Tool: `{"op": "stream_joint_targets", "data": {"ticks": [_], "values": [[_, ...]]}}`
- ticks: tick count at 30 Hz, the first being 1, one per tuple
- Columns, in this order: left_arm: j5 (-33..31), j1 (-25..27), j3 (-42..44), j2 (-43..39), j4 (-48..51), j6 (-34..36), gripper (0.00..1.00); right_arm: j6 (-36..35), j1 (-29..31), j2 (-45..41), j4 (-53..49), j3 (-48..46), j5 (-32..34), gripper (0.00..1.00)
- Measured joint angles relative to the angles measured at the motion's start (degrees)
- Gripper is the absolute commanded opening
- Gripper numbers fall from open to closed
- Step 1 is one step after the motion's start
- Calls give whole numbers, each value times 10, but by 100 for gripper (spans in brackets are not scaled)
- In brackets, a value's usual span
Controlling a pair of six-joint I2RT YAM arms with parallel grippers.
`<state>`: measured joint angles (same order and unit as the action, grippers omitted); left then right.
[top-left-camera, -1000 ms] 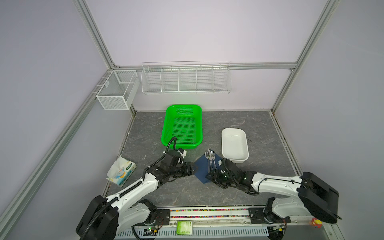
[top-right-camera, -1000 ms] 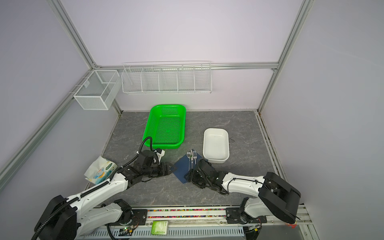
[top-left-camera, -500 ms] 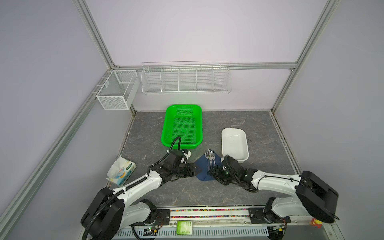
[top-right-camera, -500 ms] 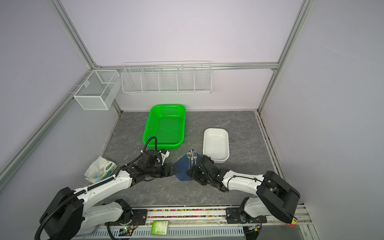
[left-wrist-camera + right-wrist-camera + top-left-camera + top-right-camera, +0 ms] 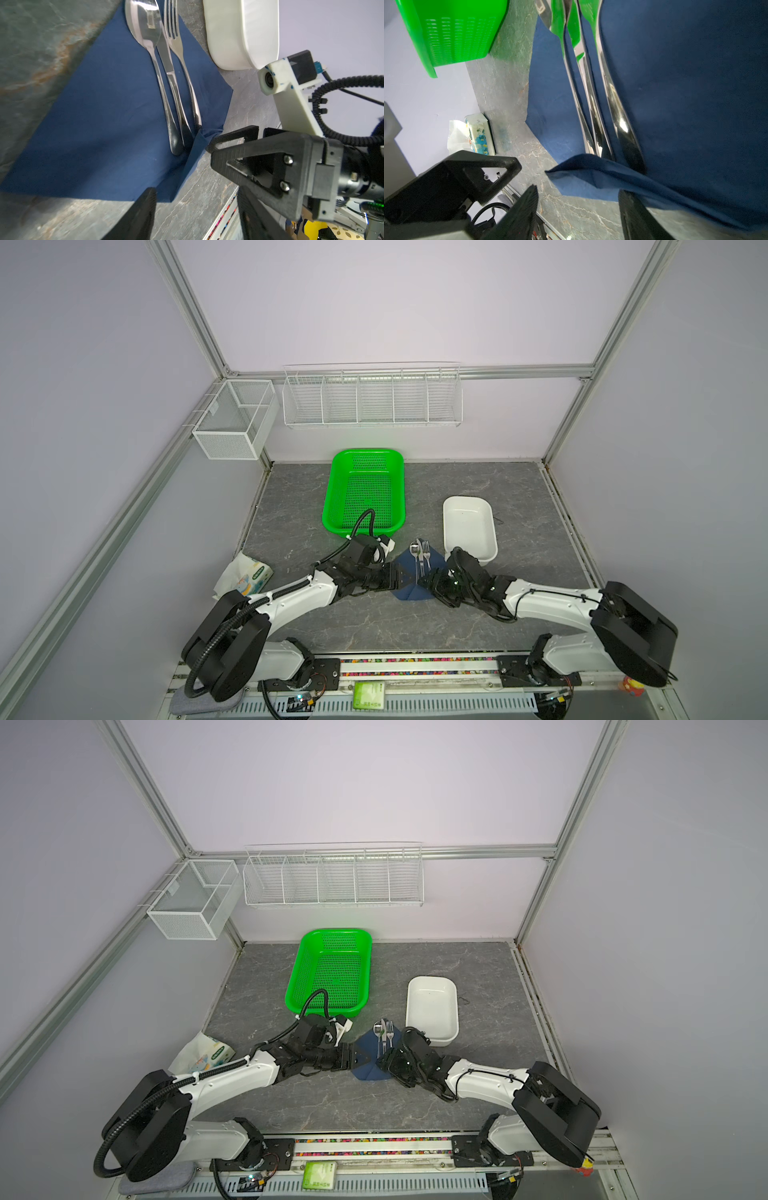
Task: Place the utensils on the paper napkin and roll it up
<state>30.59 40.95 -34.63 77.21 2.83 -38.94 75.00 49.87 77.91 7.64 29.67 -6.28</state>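
Note:
The paper napkin [image 5: 409, 592] [image 5: 365, 1048] lies flat on the grey table, dark navy. On it the utensils [image 5: 420, 558] lie side by side: spoon [image 5: 145, 27], knife [image 5: 169, 68] and fork [image 5: 176, 37], handles toward me. My left gripper [image 5: 400, 578] [image 5: 195, 190] stands open at the napkin's left edge, with bare table between its fingers. My right gripper [image 5: 430, 581] [image 5: 576, 193] is open at the opposite edge. A raised flap of the napkin [image 5: 591, 176] curls over the handle ends right in front of its jaws.
A green mesh basket [image 5: 363, 489] stands behind the left arm. Just behind the right gripper is a white dish [image 5: 469, 526]. A printed tissue pack [image 5: 245, 578] lies at the left edge of the table. Wire racks [image 5: 372, 396] hang on the back wall.
My left gripper has slid right up to the napkin's edge. The right gripper has shifted slightly away from the front edge, and the two now nearly meet over the napkin.

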Motion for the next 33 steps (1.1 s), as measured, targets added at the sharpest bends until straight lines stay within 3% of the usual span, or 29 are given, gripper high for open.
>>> {"op": "stream_joint_targets", "data": {"ticks": [13,28,33], "values": [[27,25,-21,89,-30,6,47,0,0,0,-1,-2,1,48],[35,26,-45,128,-48,17,15,0,-2,-9,-31,-4,8,39],[34,26,-56,140,-55,20,10,-3,-2,-42,-67,-6,20,38]]}}
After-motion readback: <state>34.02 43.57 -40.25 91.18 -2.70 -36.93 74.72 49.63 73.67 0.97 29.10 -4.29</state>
